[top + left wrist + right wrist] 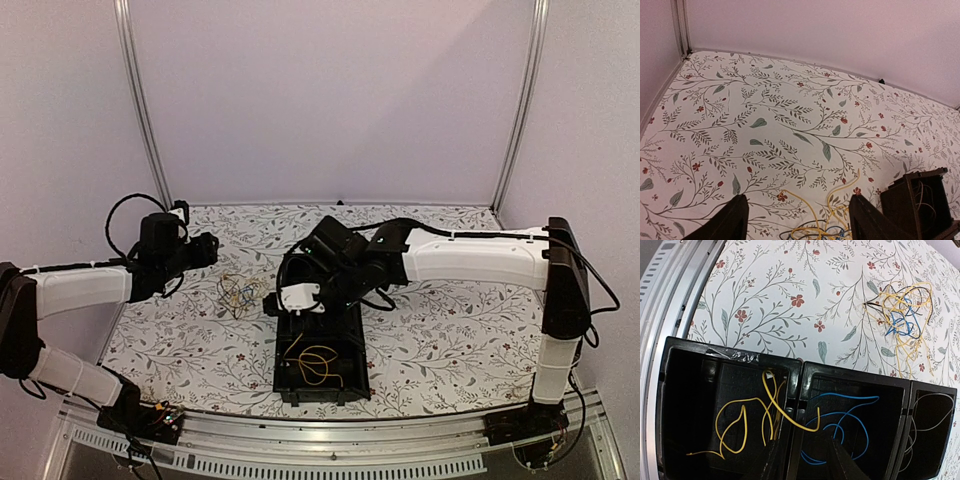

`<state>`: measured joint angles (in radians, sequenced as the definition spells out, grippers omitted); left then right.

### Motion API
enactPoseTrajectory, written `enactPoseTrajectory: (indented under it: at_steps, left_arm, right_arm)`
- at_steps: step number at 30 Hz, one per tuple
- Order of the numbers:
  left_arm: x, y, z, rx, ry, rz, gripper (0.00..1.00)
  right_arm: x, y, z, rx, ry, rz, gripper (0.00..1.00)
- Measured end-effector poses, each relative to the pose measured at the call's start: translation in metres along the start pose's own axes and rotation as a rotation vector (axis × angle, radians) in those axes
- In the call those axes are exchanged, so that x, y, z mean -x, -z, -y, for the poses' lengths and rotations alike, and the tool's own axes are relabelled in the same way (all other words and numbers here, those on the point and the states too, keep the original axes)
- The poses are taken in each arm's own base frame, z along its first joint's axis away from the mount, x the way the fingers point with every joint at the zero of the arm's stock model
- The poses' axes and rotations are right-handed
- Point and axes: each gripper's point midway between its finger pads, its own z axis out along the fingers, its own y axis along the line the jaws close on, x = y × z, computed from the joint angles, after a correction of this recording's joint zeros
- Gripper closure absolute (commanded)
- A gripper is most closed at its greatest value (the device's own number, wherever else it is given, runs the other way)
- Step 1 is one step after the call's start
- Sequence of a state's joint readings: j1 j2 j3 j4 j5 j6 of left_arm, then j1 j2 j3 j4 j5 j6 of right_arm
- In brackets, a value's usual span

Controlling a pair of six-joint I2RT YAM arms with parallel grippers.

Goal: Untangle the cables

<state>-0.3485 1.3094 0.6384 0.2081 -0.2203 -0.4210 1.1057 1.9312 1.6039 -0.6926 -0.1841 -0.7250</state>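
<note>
A small tangle of yellow, blue and dark cables point(237, 295) lies on the floral cloth, left of the black tray point(281, 372). My left gripper point(205, 250) hovers just beyond it, open, the tangle point(825, 227) showing between and below its fingers point(735, 220). My right gripper point(300, 297) hangs over the divider between the tray's near and middle compartments; its jaws point(805, 462) stand apart with nothing between them. Loose yellow cables point(740, 415) lie in one tray compartment, one end draped over the divider. Blue cables point(840, 415) fill the middle compartment and a thin pale cable point(930, 420) lies in the third. The tangle point(902, 315) lies beside the tray.
The tray point(800, 365) sits near the table's metal front rail point(670, 315). Walls and corner posts point(140, 100) close off the back and sides. The tray's corner point(912, 200) stands just right of the left gripper's fingers.
</note>
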Motion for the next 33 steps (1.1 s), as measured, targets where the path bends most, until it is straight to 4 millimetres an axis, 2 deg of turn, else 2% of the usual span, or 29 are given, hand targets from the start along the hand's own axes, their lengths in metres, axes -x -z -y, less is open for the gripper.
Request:
enactPoseTrajectory:
  at_steps: [8, 17, 20, 25, 33]
  left_arm:
    - [0.000, 0.000, 0.000, -0.001, 0.000, 0.000, 0.28]
    - [-0.013, 0.000, -0.005, 0.007, -0.002, -0.025, 0.28]
    - [-0.013, 0.000, -0.005, 0.007, -0.002, -0.025, 0.28]
    - [-0.012, 0.002, -0.005, 0.004, 0.008, -0.020, 0.28]
    - [-0.021, 0.004, -0.009, 0.009, 0.015, -0.033, 0.28]
  right_arm:
    - [0.008, -0.014, 0.008, 0.007, 0.035, 0.006, 0.65]
    - [0.000, -0.031, -0.005, 0.096, 0.038, -0.029, 0.66]
    - [-0.006, -0.038, -0.009, 0.123, 0.035, -0.048, 0.73]
    - [-0.002, -0.037, -0.009, 0.133, 0.035, -0.038, 0.98]
    - [-0.001, -0.035, -0.011, 0.139, 0.022, -0.039, 1.00]
